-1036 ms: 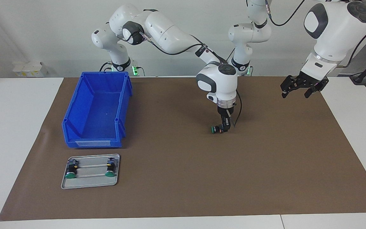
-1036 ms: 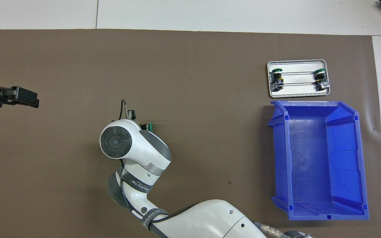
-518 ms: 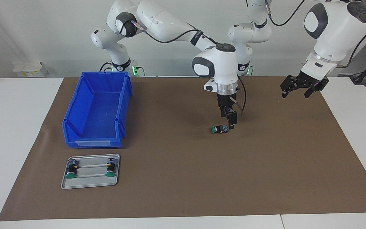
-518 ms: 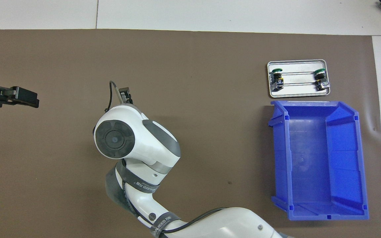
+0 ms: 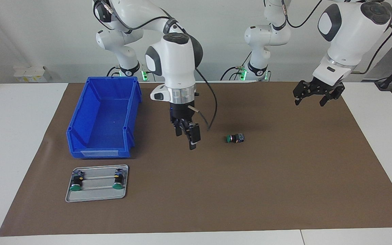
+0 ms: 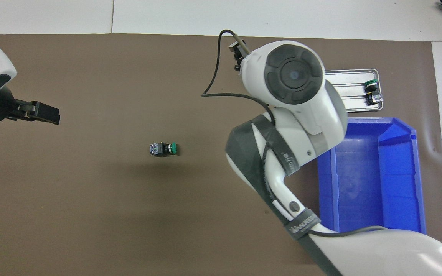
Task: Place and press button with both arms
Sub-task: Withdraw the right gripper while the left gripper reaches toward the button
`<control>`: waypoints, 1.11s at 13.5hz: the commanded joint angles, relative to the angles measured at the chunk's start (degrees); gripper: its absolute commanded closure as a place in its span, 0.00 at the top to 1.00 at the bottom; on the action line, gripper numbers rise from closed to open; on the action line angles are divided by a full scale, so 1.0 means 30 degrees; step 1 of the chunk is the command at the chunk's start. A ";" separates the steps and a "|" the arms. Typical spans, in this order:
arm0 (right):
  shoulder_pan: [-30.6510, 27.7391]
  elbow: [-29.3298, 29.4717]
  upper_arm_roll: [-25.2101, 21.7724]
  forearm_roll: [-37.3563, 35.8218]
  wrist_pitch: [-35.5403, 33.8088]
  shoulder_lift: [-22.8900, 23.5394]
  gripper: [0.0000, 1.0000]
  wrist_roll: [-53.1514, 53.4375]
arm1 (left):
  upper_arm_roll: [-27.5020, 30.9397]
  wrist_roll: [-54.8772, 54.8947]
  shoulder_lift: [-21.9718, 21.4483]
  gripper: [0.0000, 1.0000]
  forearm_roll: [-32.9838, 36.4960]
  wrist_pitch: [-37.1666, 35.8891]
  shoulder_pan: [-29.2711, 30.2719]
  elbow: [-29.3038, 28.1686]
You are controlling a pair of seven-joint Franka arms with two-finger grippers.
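The button (image 5: pixel 235 138) (image 6: pixel 163 148) lies on its side on the brown mat, near the middle, with its green cap toward the right arm's end of the table. Nothing touches it. My right gripper (image 5: pixel 187 135) hangs open and empty above the mat, between the button and the blue bin. In the overhead view the right arm's wrist covers that gripper. My left gripper (image 5: pixel 313 98) (image 6: pixel 48 115) is open and empty, held up over the mat at the left arm's end.
A blue bin (image 5: pixel 80 119) (image 6: pixel 401 134) stands empty at the right arm's end. Beside it, farther from the robots, a metal tray (image 5: pixel 97 198) (image 6: pixel 353 110) holds two more green-capped buttons (image 5: pixel 76 183) (image 5: pixel 117 182).
My right gripper opened and let go of the button on the mat, rose, and swung toward the bin. The button stayed where it was set. My left gripper shifted slightly inward.
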 commanded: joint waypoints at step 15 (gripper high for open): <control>-0.8271 -0.1431 -0.0396 0.3016 -1.1708 -0.6965 1.00 -2.1692 | 0.0161 1.5606 0.0876 1.00 -0.3194 0.9884 -0.4863 -0.6103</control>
